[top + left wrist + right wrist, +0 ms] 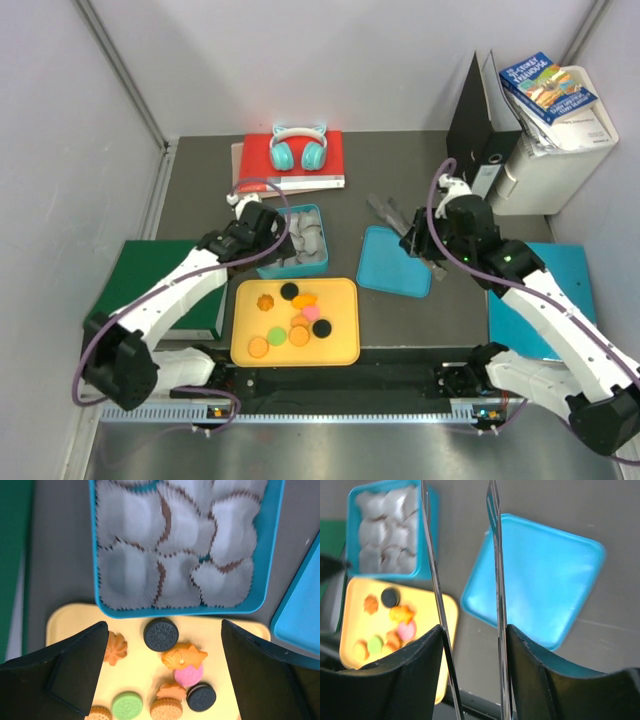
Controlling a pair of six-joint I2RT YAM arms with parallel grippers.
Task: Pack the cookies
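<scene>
Several cookies lie on the yellow tray (340, 350): a black one (289, 291), an orange scalloped one (265, 301), a pink one (311, 313) and a green one (276, 334). The left wrist view shows the black (161, 634), scalloped (116, 648), pink (188, 675) and green (127, 705) cookies. The blue box (297, 268) of grey paper cups (125, 577) stands behind the tray. My left gripper (268, 240) (163, 625) is open and empty above the tray's far edge. My right gripper (420, 245) (472, 630) holds metal tongs (388, 210) (495, 555), above the blue lid (395, 262).
Teal headphones (298, 148) lie on a red book (335, 160) at the back. A green book (140, 280) lies left and a teal one (570, 290) right. A black binder (480, 125) and a white box (555, 150) with a book on top stand back right.
</scene>
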